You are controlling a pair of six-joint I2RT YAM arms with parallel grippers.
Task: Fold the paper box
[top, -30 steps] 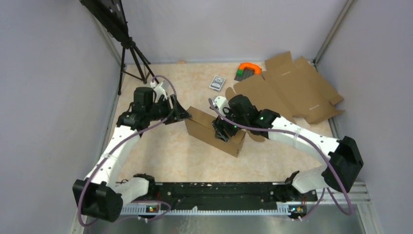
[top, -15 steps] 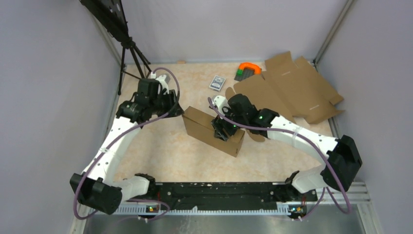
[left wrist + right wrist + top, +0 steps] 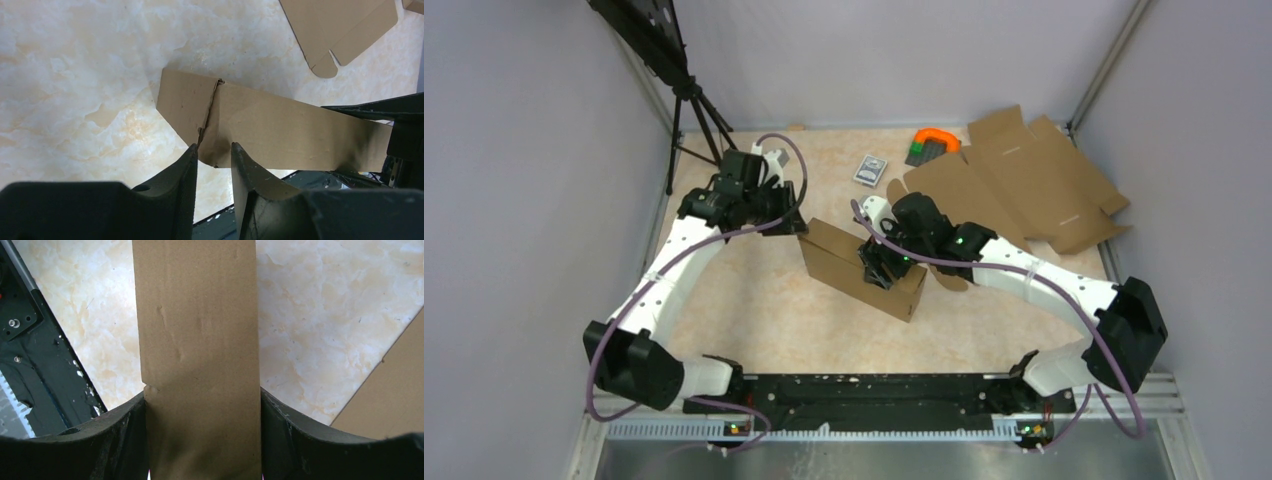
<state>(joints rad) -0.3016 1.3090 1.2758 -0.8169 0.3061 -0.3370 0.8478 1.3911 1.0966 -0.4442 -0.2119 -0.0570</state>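
Right pincer [image 3: 202, 396] clamps the paper box [image 3: 839, 262] across its width, box resting on the worktop [image 3: 754, 300]. Walls judged formed into a shallow body. Beyond it, left pincer [image 3: 213, 150] stands narrow, straddling the box's end corner; actual grip cannot be told. End flap closure judged outstanding

The left arm [image 3: 669, 275] is bent forward and inward, the left gripper [image 3: 214, 150] showing just a slim gap between its fingers. The right arm [image 3: 1044, 280] reaches across leftward, its right gripper [image 3: 202, 402] clamped wide on the paper box [image 3: 195, 315].
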